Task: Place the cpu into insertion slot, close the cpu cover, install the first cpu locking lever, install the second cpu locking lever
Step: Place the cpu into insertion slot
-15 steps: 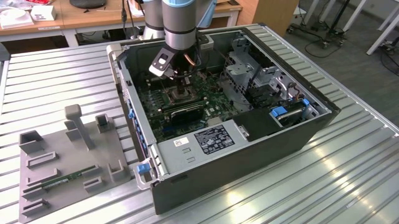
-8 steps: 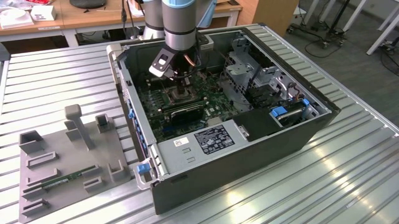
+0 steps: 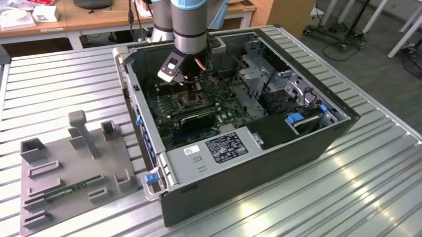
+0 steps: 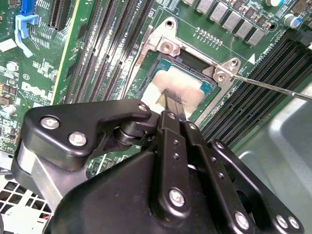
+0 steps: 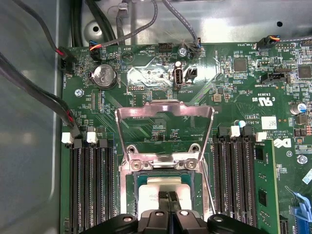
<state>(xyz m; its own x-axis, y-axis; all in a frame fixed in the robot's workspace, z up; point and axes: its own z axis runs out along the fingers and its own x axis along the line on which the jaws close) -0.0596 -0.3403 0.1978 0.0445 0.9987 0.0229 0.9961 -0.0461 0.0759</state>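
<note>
In the second wrist view the black bolted body of the gripper blocked the near half of the picture and hid the closer edge of the socket. Its slim black fingers were drawn together, nearly touching, with nothing seen between them. Whether their tips pressed on the chip or hung just above it could not be told.

The small flat square cpu with its silvery-tan metal top lay flat inside the square dark insertion slot, its near side covered by the fingers in both wrist views. Just beyond, the thin silvery cpu cover frame with its square cut-out stood tilted up and open. A thin silvery wire lever ran off the picture's edge.

Long black memory slots flanked the socket on the green motherboard, whose white print I leave unread. A round silver coin battery sat farther back.

In the exterior view the grey arm reached straight down into the open black computer case, its upper part cut off. The case lay on a ribbed metal counter, beside a grey moulded fixture tray.
</note>
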